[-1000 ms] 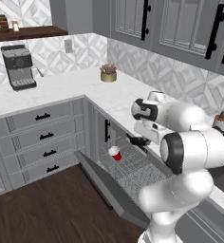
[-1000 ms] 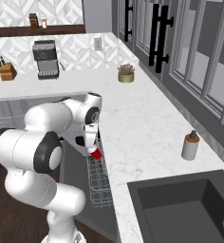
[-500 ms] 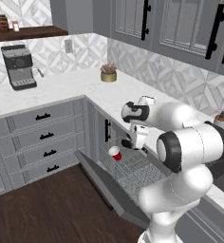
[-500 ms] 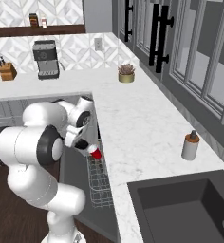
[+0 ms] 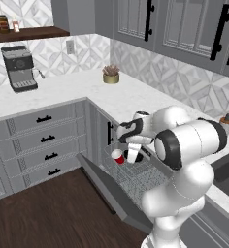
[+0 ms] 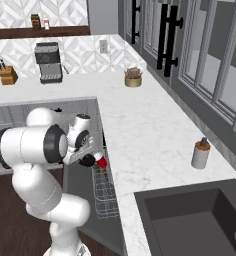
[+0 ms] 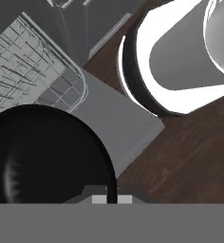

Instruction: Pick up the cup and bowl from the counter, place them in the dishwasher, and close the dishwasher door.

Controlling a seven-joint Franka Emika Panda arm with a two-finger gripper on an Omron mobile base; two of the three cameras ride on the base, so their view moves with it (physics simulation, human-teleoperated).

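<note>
Gripper [image 7: 106, 198] pinches the black bowl [image 7: 42, 156] by its rim above the dishwasher [image 5: 136, 179] rack, beside the red cup [image 5: 118, 157] already there; a thin rim grip could slip, dropping it askew.

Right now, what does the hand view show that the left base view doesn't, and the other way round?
Hand view: the black bowl close up, its rim pinched between the shut fingers. Left base view: the red cup sitting in the wire rack, plus the coffee machine and potted plant on the counter. Both: the wire rack, the dropped-open dishwasher door and the wood floor.
</note>
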